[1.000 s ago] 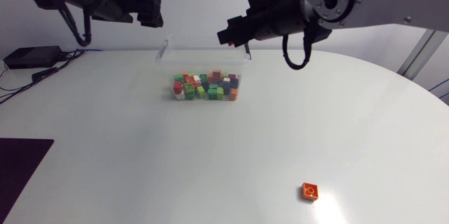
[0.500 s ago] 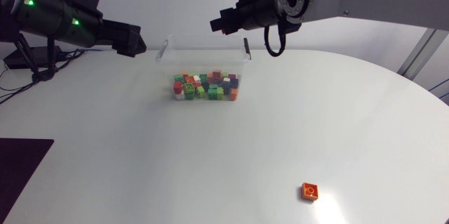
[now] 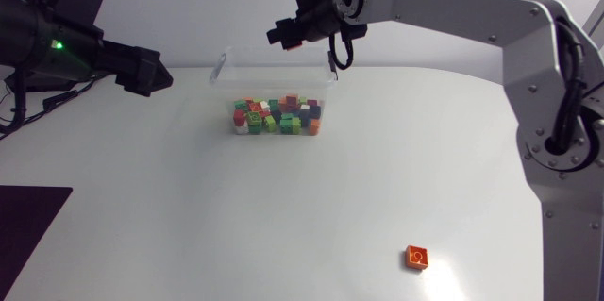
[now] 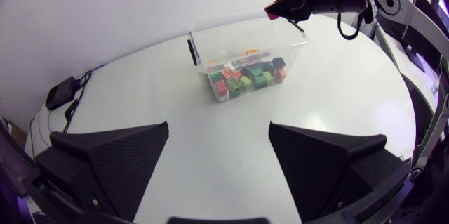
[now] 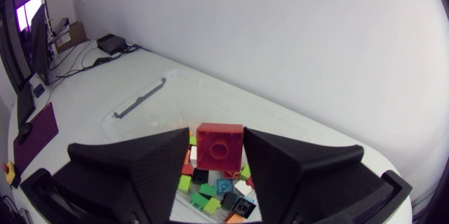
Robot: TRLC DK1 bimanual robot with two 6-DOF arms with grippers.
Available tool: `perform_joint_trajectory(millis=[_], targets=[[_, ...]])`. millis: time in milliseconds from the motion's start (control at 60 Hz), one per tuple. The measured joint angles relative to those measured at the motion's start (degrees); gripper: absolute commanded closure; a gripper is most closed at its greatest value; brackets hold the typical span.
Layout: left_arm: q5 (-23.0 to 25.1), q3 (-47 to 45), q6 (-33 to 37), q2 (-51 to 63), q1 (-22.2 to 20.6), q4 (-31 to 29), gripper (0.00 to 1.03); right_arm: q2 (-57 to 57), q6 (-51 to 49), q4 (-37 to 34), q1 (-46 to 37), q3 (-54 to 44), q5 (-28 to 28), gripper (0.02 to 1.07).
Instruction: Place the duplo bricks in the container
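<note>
Table (image 3: 283, 207); outstretched right gripper (image 3: 282, 35) around brick (image 5: 219, 147)

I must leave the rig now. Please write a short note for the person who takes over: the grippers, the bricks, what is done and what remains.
Right gripper: shut on a red brick, held above the container.
Left gripper: open and empty, above the table on the left arm's side of the container.
Done: many bricks lie in the container.
Left: release the red brick into the container. Then fetch the orange brick, which lies alone on the table towards the front, on the right arm's side.
</note>
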Motion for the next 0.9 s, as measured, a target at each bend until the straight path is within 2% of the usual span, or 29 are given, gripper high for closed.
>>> perform_joint_trajectory(millis=[167,300,617,900], targets=[[0.0,-4.0,1.1,-4.5,0.0,-0.9,0.04,1.4,0.0,-2.1,-0.1,0.5,0.2,0.07],[0.0,-8.5,1.8,-7.5,1.4,-0.5,0.04,-2.6,0.0,-2.1,-0.4,-4.4,1.1,0.07],[0.0,-20.4,4.0,-16.9,5.9,4.5,0.04,-26.0,-5.4,-1.8,-2.9,-29.4,2.3,0.07],[0.1,-29.0,4.7,-23.7,7.8,9.0,0.04,-42.6,-14.8,-7.7,-4.3,-49.8,-1.2,0.07]])
